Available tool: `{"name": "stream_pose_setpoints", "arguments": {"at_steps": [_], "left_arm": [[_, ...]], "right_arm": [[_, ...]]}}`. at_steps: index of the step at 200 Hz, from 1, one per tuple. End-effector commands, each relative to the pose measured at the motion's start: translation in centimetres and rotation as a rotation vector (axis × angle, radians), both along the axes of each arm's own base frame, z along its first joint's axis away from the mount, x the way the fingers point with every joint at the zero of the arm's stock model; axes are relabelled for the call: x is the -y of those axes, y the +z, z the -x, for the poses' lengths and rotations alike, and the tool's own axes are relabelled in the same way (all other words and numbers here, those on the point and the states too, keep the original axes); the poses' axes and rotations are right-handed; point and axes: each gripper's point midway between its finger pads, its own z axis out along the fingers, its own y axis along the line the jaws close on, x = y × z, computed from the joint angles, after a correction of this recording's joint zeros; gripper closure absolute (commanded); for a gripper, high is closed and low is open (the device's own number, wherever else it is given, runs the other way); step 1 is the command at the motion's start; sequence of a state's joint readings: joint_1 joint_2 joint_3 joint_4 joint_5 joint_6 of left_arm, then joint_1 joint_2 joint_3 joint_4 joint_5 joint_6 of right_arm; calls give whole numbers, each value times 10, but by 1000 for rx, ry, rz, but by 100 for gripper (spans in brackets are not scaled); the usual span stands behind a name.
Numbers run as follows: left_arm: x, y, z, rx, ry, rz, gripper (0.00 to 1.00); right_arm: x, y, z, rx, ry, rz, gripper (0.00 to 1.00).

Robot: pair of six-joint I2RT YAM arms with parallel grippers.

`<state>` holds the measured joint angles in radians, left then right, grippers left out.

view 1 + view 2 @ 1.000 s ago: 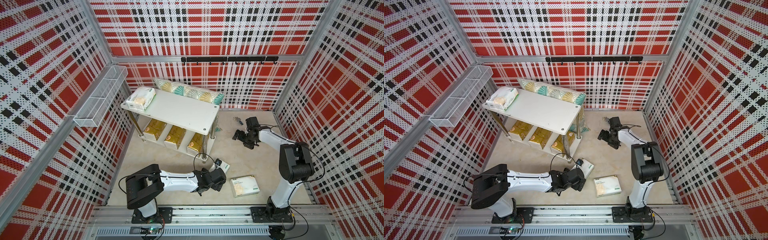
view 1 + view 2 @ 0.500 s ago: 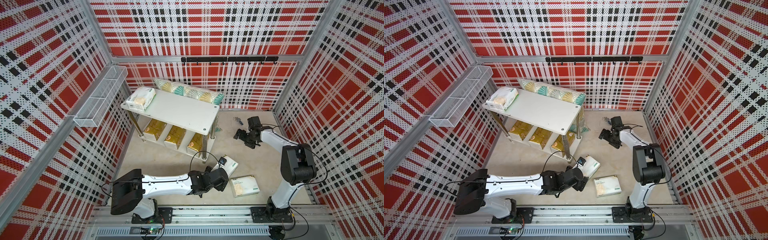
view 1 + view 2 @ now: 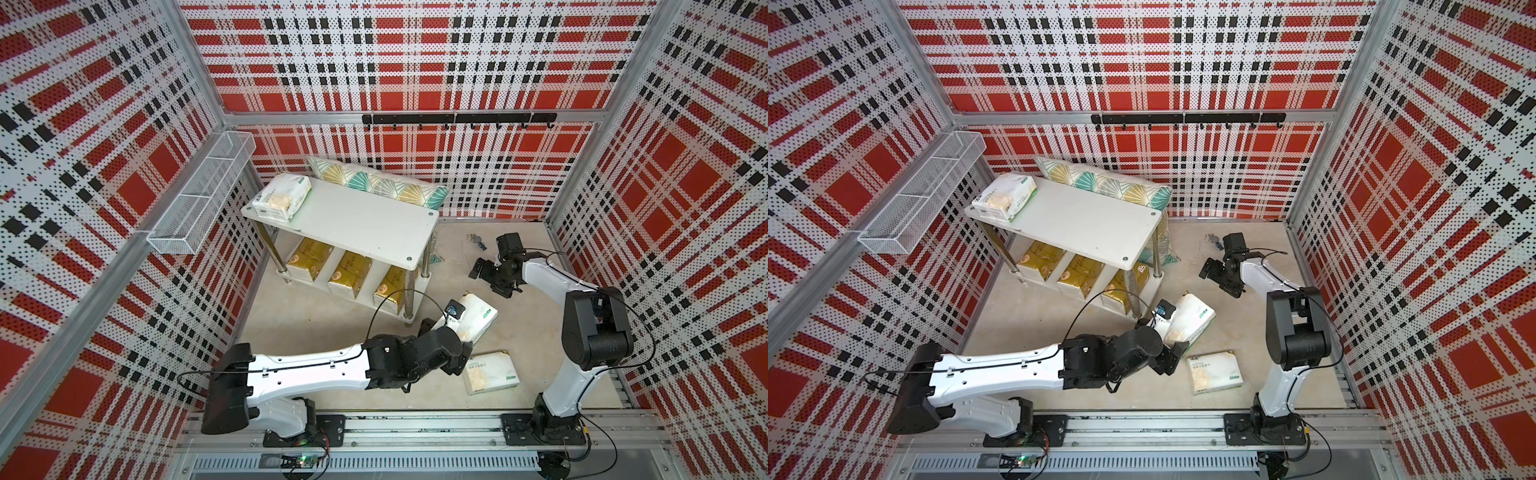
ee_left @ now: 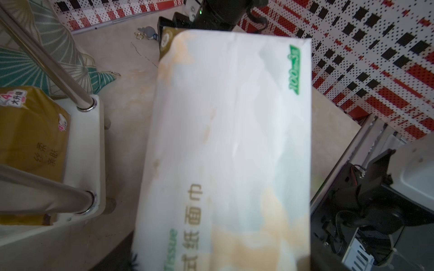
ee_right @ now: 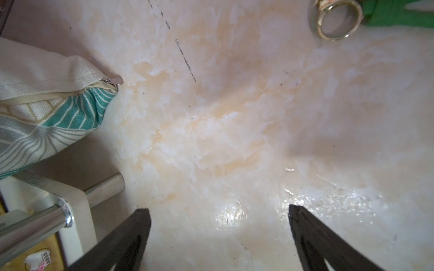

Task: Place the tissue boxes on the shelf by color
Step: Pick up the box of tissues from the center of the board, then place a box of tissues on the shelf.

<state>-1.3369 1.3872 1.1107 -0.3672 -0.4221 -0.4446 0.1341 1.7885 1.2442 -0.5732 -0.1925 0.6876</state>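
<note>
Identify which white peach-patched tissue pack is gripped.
The tilted pack in the left gripper, near the white two-tier shelf; the shelf-top pack and floor pack lie flat, untouched.

In the left wrist view, the white tissue pack (image 4: 223,140) is showing green Latin letters "issue", cut off at the frame edge, beside brownish Chinese characters 纸面巾. A green mark beginning "100" is sitting at a far corner of the same face. The gold tissue pack (image 4: 30,131), lying between nine and ten o'clock from it in both top views, is carrying 丝柔亲肤 and a badge reading 4 大升级.
</note>
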Motion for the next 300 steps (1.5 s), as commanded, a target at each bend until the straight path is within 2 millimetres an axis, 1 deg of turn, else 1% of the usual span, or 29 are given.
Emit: {"name": "stream_pose_setpoints", "arguments": {"at_steps": [1, 28, 70, 89, 139, 180, 198, 232, 247, 268, 278, 300], "left_arm": [[1, 48, -4, 69, 1, 78, 19], [1, 78, -12, 124, 30, 106, 19], [-5, 128, -23, 228, 62, 145, 19], [-10, 144, -29, 266, 89, 156, 19], [-33, 180, -58, 344, 157, 189, 19], [-59, 219, -86, 414, 212, 253, 19], [-77, 232, -100, 436, 262, 258, 19], [-119, 238, -132, 452, 347, 229, 19], [-138, 237, -146, 454, 383, 190, 20], [-164, 235, -160, 456, 422, 144, 20], [-180, 235, -166, 455, 447, 132, 20], [-212, 228, -179, 450, 511, 74, 19]], "right_arm": [[4, 13, -3, 30, -2, 17, 0], [5, 15, -4, 33, -4, 18, 0], [5, 16, -4, 34, -4, 20, 0], [5, 16, -4, 33, -4, 18, 0], [5, 15, -3, 31, 0, 18, 0], [4, 12, -3, 26, -1, 13, 0], [4, 11, -3, 27, 0, 16, 0], [3, 10, -3, 27, 5, 13, 0], [4, 10, -3, 26, 5, 13, 0], [3, 8, -3, 22, 4, 11, 0], [3, 8, -3, 22, 6, 9, 0], [3, 6, -3, 18, 7, 9, 0]]}}
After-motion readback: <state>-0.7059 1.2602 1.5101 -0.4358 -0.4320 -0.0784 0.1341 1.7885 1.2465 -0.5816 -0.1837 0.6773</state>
